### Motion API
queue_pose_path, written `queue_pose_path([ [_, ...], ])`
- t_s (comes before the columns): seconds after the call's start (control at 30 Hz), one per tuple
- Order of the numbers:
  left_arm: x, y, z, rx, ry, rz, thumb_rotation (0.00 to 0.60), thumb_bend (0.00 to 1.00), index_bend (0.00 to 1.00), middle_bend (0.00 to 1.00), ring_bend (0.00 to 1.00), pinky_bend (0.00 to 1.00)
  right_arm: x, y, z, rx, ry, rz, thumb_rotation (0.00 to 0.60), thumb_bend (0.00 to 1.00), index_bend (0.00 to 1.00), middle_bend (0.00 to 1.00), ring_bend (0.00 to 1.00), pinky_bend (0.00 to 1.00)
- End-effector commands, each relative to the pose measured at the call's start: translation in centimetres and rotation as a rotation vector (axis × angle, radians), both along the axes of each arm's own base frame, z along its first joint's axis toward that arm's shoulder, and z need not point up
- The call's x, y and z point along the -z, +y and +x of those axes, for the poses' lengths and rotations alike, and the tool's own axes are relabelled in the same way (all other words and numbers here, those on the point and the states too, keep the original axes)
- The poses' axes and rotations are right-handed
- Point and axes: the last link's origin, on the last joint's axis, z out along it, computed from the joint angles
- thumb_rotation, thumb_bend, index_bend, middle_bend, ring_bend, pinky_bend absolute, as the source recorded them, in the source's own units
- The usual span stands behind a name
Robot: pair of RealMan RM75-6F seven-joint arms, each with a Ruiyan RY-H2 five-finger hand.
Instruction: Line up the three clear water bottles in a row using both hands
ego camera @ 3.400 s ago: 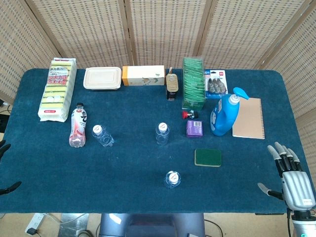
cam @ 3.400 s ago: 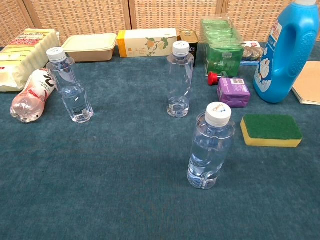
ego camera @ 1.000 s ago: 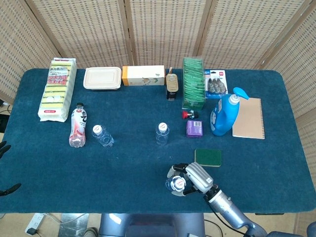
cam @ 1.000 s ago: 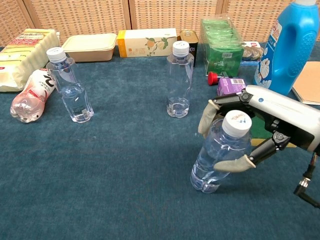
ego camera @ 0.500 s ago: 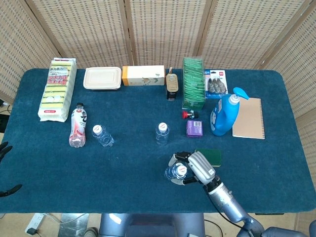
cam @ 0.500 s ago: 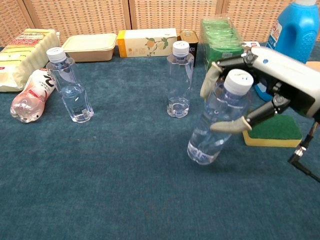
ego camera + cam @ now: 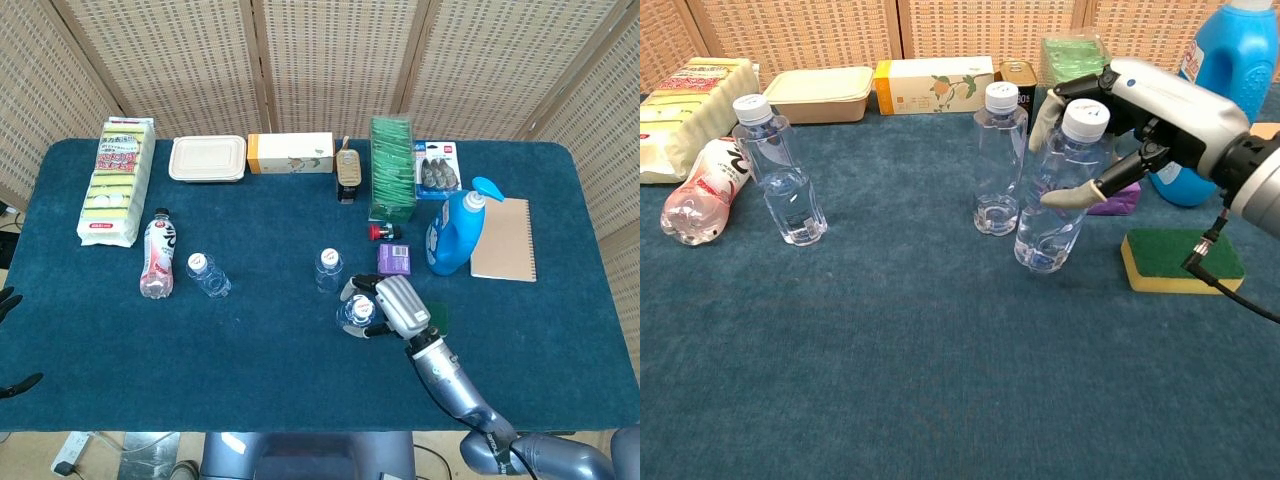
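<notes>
Right hand [image 7: 1140, 110] fingers clamped on near clear bottle [image 7: 1052, 205], carried since earlier beside middle bottle [image 7: 1000, 160], left bottle [image 7: 785, 175] unmoved, green sponge [image 7: 1185, 258] adjacent, left hand [image 7: 8, 300] fingers indeterminate.

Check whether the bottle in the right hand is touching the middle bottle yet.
Cannot tell. In the chest view, the held bottle in the right hand overlaps the middle bottle; the head view shows no clear gap either.

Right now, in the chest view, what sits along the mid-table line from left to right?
pink bottle lying down → left clear bottle → middle clear bottle → clear bottle in the right hand → right hand → yellow-green sponge
</notes>
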Motion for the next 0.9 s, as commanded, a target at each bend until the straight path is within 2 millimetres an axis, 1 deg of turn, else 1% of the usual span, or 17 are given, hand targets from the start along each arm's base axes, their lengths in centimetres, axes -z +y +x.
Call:
queue_pose_path([
  [0.03,0.0,0.0,0.0,0.0,0.0,-0.002,0.6,0.07,0.0,0.0,0.0,0.05,0.6,-0.5,0.0,0.012,0.011,0.003,0.6,0.38,0.47,0.6,0.55,0.7],
  [0.07,0.1,0.0,0.0,0.001,0.0,-0.005,0.6,0.07,0.0,0.0,0.0,0.05,1.0,-0.9,-0.1,0.011,0.05,-0.014,0.6,0.38,0.47,0.6,0.55,0.7],
  [0.17,0.0,0.0,0.0,-0.002,-0.003,-0.002,0.6,0.07,0.0,0.0,0.0,0.05,1.3,-1.2,-0.3,0.005,0.079,-0.028,0.6,0.38,0.48,0.6,0.55,0.7],
  [0.37,-0.1,0.1,-0.1,-0.006,-0.005,-0.001,0.6,0.07,0.0,0.0,0.0,0.05,0.4,-1.1,-0.5,-0.004,0.083,-0.038,0.6,0.39,0.48,0.6,0.55,0.7],
  [0.57,-0.1,0.0,-0.1,-0.001,-0.004,-0.003,0.6,0.07,0.0,0.0,0.0,0.05,-0.6,-0.9,-1.0,-0.02,0.123,-0.04,0.6,0.4,0.48,0.6,0.55,0.71],
  [0.8,-0.1,-0.1,0.0,0.001,-0.005,-0.001,0.6,0.07,0.0,0.0,0.0,0.05,-0.6,-0.9,-1.7,-0.009,0.167,-0.025,0.6,0.39,0.48,0.6,0.55,0.71],
  [0.9,-0.1,-0.1,0.0,-0.001,-0.005,-0.003,0.6,0.07,0.0,0.0,0.0,0.05,-0.6,-0.9,-2.1,-0.011,0.2,-0.026,0.6,0.39,0.46,0.58,0.53,0.71],
])
